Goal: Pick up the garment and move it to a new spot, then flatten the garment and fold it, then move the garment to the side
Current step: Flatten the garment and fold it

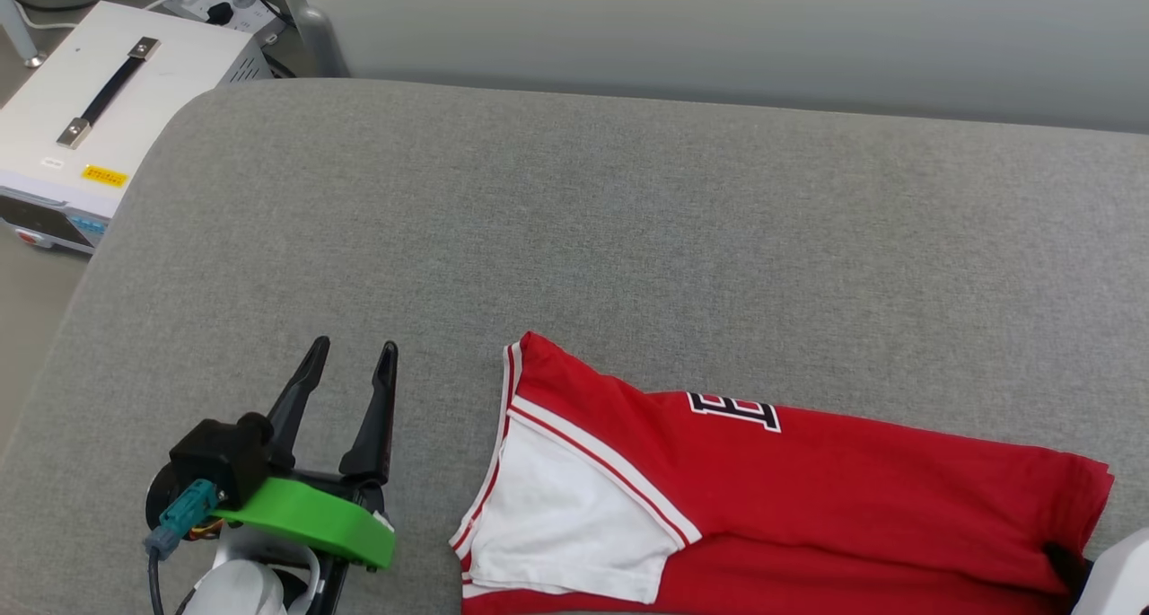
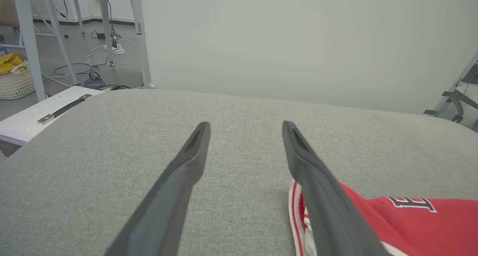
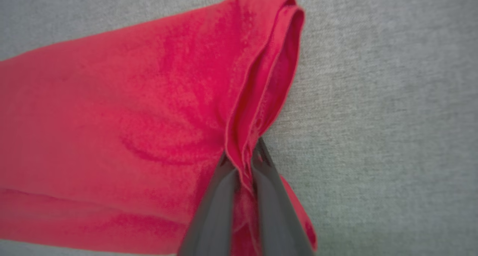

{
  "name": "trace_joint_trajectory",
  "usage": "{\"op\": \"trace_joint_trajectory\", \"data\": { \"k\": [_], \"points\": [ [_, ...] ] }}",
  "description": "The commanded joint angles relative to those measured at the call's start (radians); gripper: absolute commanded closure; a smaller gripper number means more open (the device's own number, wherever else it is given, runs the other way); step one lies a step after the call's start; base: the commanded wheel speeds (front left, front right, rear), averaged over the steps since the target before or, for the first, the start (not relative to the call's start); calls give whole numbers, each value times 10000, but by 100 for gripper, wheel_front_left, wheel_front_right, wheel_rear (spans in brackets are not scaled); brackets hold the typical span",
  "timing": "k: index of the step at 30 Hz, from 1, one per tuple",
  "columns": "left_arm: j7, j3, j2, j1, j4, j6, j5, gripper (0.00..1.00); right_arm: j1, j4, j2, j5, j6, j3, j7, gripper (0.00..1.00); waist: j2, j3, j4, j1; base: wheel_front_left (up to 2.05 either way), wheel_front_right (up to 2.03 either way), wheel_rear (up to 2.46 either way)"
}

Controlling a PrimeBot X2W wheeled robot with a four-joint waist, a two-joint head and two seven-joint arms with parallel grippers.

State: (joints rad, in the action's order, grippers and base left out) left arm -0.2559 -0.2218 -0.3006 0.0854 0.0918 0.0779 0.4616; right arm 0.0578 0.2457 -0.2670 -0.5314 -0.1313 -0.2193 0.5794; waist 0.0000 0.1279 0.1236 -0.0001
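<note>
Garment (image 1: 853,489) hem pinched in right fingers (image 3: 214,215), wide grey cushion (image 1: 628,220) beyond

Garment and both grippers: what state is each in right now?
garment: lying on the grey surface, one red edge pinched up.
left gripper: open, empty, beside the garment.
right gripper: shut on the garment's red edge.

soft red cloth garment (image 1: 808,480), coarse grey woven surface (image 1: 574,238), matt fingers (image 2: 186,166)
</note>
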Motion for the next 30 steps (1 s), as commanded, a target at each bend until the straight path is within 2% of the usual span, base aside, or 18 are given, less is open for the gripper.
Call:
{"op": "trace_joint_trajectory", "data": {
  "k": [1,8,13,22,30],
  "points": [
    [-58,47,108,-174,55,83,-145,0,-8,200,21,37,6,14,-43,100,0,-89,-40,1,0,0,0],
    [-58,260,309,-311,173,266,-355,0,-212,134,-707,592,6,-1114,-592,100,0,-328,-213,1,0,0,0],
    [-59,336,411,-321,224,332,-421,0,-346,137,-956,1169,6,-1718,-686,100,0,-403,-270,1,0,0,0],
    [-59,466,682,-595,359,417,-506,0,53,-596,-592,1204,6,-1775,-342,100,0,-876,-309,1,0,0,0],
    [-59,618,842,-866,383,468,-593,0,764,-2496,309,916,6,-1125,473,100,0,-1174,-309,1,0,0,0]
  ]
}}
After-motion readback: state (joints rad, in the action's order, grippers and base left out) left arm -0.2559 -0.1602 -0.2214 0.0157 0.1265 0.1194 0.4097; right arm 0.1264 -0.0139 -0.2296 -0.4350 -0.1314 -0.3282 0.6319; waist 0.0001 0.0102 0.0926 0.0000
